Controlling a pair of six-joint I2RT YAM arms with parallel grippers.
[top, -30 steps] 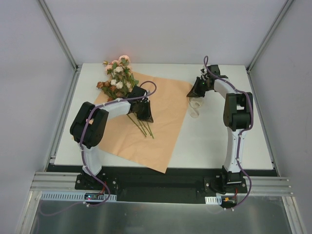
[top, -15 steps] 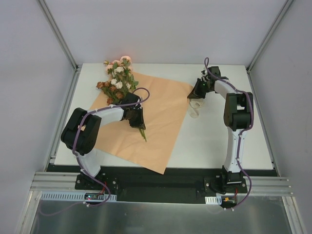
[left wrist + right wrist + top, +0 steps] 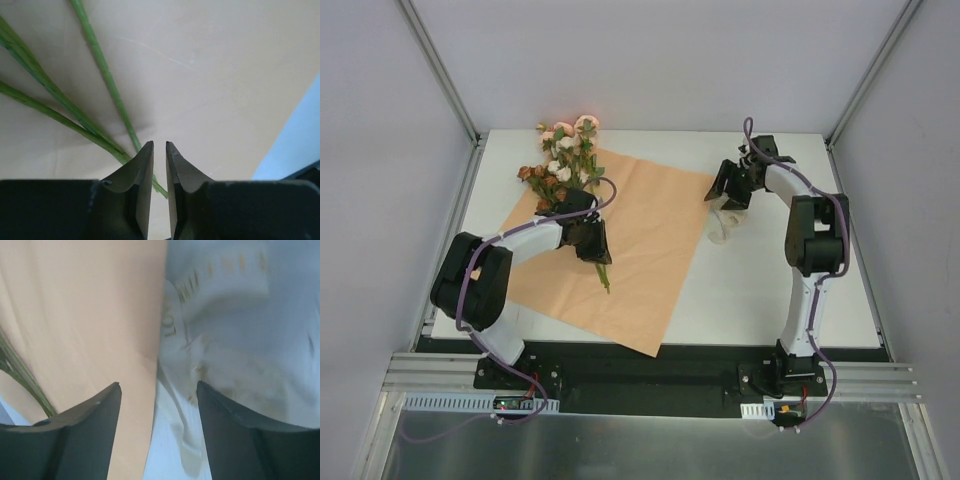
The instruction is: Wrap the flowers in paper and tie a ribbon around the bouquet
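- Your left pincer (image 3: 160,145) has its jaws barely parted, with only a thin slit between the tips. You can see nothing clamped in that slit.
- From the left wrist, three green stems (image 3: 107,80) run in from the upper left. They pass under the left fingertip (image 3: 142,165), and their ends show in the slit beside it.
- From above, the left pincer (image 3: 595,243) sits low over the stems on the paper (image 3: 650,250) and covers their middle stretch. Only their tips poke out toward you.
- The flowers (image 3: 563,165) lie at the far left corner of the paper. The pink, white and rust blooms spill off the sheet's edge onto the bench (image 3: 770,280). The wrist views cut the blooms off entirely.
- The paper lies flat with its orange-tan face up. Your left arm hides part of its left edge.
- Your right pincer (image 3: 159,385) has its jaws spread wide and holds nothing. Between them you look down on the paper's right edge (image 3: 85,305) and the ribbon (image 3: 225,340).
- The cream ribbon lies bunched on the bench, touching that edge. It is blurred up close, and its faint gold lettering is too soft to read.
- From above, the right pincer (image 3: 730,185) covers the far end of the ribbon (image 3: 720,228), so you cannot tell whether it touches the ribbon.
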